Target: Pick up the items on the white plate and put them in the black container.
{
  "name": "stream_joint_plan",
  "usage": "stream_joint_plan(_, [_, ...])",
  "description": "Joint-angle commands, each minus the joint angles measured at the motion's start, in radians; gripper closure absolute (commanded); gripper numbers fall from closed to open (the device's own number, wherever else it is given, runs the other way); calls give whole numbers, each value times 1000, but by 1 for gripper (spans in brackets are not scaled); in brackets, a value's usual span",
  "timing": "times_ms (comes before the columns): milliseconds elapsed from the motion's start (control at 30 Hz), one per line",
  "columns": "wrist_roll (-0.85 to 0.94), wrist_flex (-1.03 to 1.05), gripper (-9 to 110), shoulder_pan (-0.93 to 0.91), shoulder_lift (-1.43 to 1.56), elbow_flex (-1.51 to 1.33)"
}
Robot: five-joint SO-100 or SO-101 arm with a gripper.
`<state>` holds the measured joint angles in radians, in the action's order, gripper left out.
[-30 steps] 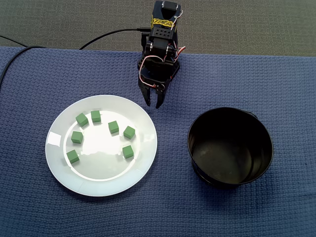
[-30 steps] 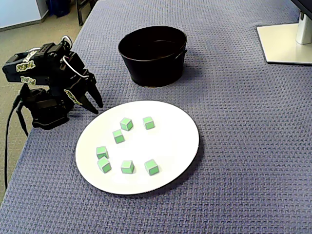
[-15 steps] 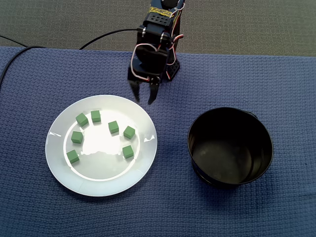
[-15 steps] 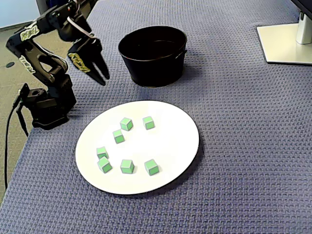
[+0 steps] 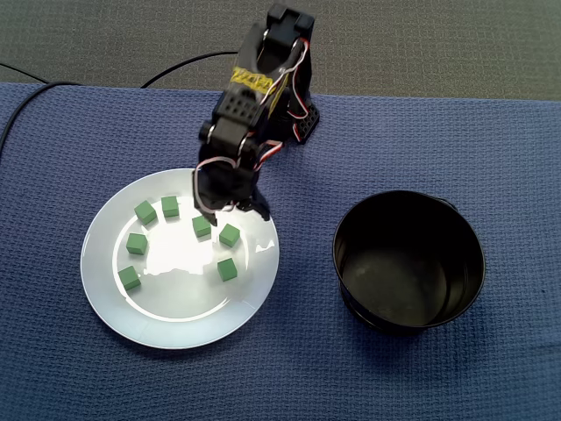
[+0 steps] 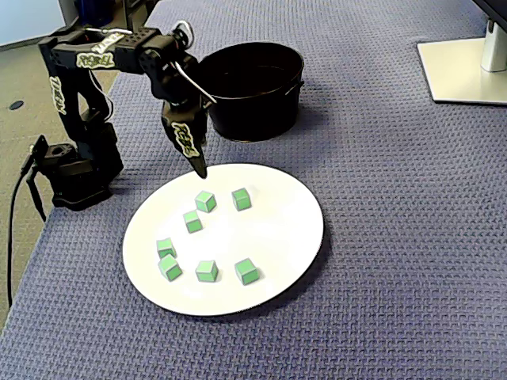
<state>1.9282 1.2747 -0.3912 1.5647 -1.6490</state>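
Note:
Several green cubes lie on the white plate (image 5: 175, 320) (image 6: 281, 237); one cube (image 5: 202, 226) (image 6: 206, 201) sits just under the gripper. My gripper (image 5: 226, 209) (image 6: 198, 168) hangs over the plate's edge nearest the arm base, pointing down. Its fingers stand slightly apart with nothing between them. A second cube (image 5: 229, 234) (image 6: 242, 199) lies close beside the first. The black container (image 5: 338, 254) (image 6: 253, 119) stands empty, right of the plate in one fixed view and behind it in the other.
The arm's base (image 6: 75, 174) stands at the edge of the blue woven cloth, and a black cable (image 5: 184, 63) runs off from it. A white monitor foot (image 6: 463, 71) rests at the far right corner.
The arm rose from its folded pose, reached out and came down; the gripper now hangs over the plate instead of beside the base. Cubes and container have not moved.

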Motion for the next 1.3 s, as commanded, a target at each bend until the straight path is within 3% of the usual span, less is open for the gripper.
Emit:
stream_joint_plan(0, [40,-61,69,-26,-92,109])
stream_joint_plan(367, [17,-17,71,-8,-334,348])
stream_joint_plan(900, [-31,-161,71,44,-449,307])
stream_joint_plan(1267, [-40,-164,80,54,-494,285])
